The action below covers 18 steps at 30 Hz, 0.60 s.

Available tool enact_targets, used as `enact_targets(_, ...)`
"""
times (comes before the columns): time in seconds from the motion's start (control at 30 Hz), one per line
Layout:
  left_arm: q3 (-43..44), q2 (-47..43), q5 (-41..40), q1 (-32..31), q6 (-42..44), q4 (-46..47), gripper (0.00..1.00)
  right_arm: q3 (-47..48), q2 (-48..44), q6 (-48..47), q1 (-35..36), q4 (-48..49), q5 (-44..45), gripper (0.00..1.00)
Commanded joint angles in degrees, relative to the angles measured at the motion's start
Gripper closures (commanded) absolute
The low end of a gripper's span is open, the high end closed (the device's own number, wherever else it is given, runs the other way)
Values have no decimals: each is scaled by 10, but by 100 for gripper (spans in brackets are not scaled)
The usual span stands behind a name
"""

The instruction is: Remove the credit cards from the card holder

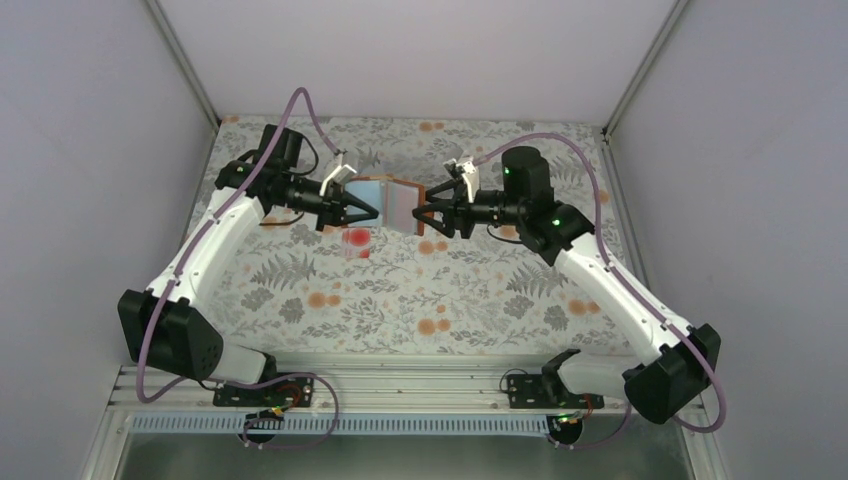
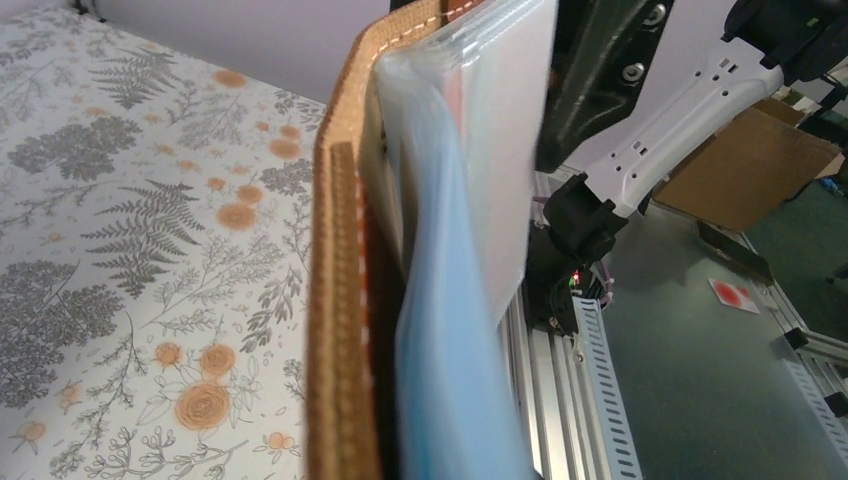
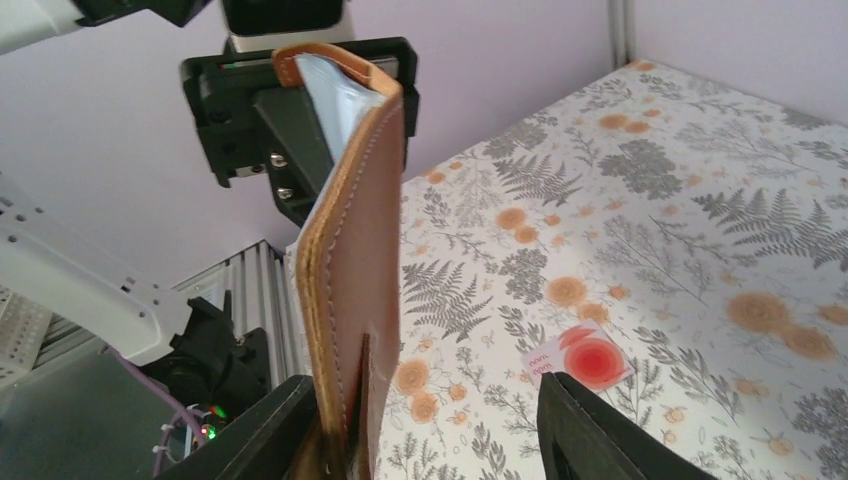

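Top external: floral table (image 1: 480, 290), lilac walls (image 1: 400, 50); blotched card (image 1: 357, 243) lies flat.

The white-and-black left arm (image 1: 215, 240) and right arm (image 1: 600, 275) reach inward, wrists level, facing each other; the black two-finger left gripper (image 1: 362, 212) is clamped on the brown leather card holder (image 1: 395, 205); the right gripper (image 1: 428, 218) has its jaws spread apart.
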Motion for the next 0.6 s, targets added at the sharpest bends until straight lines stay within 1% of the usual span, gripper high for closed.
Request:
enact_targets(0.0, 7, -15, 34, 1, 31, -5, 98, -9, -7, 11, -6, 2, 39, 47)
enact_targets(0.13, 6, -13, 39, 1, 31, -5, 97, -9, 8, 37, -3, 29, 60, 57)
enact_targets(0.47, 2, -13, 47, 0, 35, -5, 97, 5, 55, 39, 45, 71, 60, 59)
enact_targets(0.57, -1, -13, 48, 0, 39, -6, 98, 9, 63, 40, 61, 89, 45, 62)
